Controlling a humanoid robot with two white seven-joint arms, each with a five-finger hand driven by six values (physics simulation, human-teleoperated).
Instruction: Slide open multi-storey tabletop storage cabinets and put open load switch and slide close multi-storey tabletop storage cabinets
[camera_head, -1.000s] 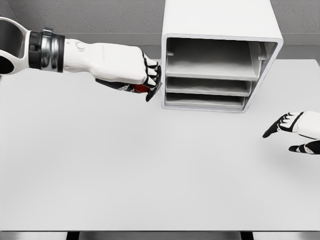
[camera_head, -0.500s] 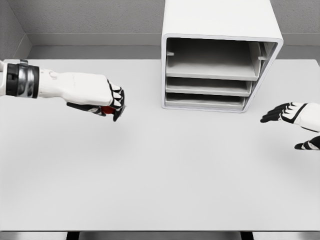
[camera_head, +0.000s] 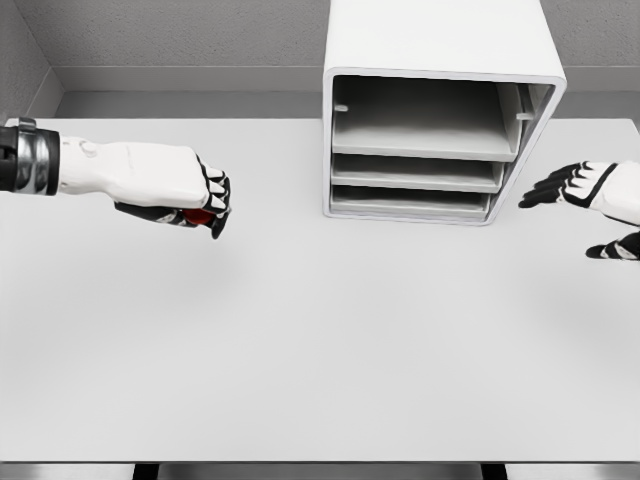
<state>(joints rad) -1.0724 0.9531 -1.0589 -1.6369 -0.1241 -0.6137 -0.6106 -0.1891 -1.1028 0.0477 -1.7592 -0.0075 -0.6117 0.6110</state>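
Backing away from the storage cabinet (camera_head: 440, 120), the left hand (camera_head: 190, 195) now hangs well out to the cabinet's left above the bench (camera_head: 320, 350), where a second ago it was pressed up against the cabinet's left edge. Its fingers are curled tight, and a small red object (camera_head: 203, 215) shows between them under the palm; that is most likely the load switch, so the hand appears closed around it rather than empty. The withdrawal suggests the switch has not gone in: it sits inside the left hand's grip, well apart from the cabinet, with bare bench between.

To the right of that hand, the cabinet stands upright at the back of the bench, its front showing three tiers, a tall top bay and two shallow trays beneath. Nothing can be seen resting in any of them.

Further right, the right hand (camera_head: 590, 200) has risen and drifted toward the cabinet's right side, now just beside its lower right corner. Its fingers are spread and relaxed, holding nothing. That placement reads as readying to work a tray, though no contact is made yet.
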